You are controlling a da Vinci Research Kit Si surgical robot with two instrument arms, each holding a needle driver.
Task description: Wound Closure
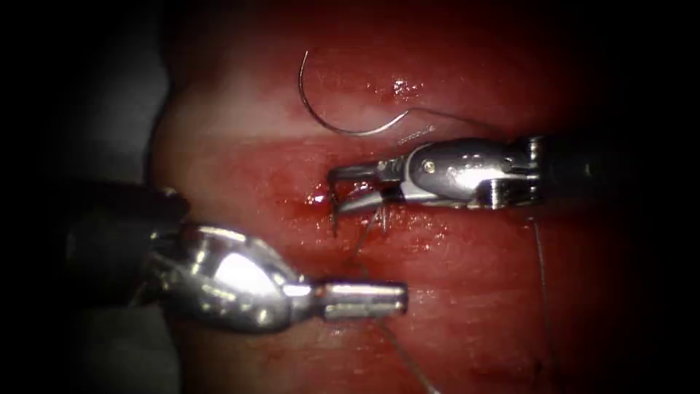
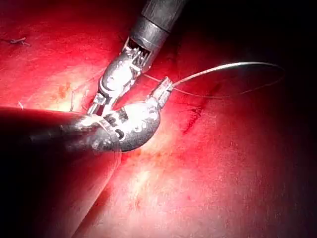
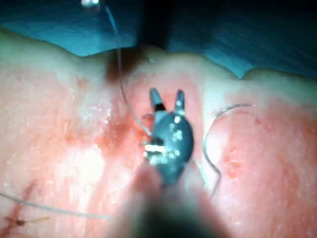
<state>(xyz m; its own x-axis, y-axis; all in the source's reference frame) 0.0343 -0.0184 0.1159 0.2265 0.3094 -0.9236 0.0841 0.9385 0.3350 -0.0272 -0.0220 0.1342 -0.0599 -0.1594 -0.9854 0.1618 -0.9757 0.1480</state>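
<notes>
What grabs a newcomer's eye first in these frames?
The curved needle lies free on the tissue, above the right tool, held by neither. That tool's jaws stand open at the red, wet cut, where thread runs. The left tool, jaws shut, sits below the cut.

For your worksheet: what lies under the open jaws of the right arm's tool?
Under the right tool, whose jaws are open and hold nothing, lie the tissue, red fluid and thread. The needle lies free on the tissue, beyond the tool. The tissue directly beneath the tool's body is covered.
</notes>
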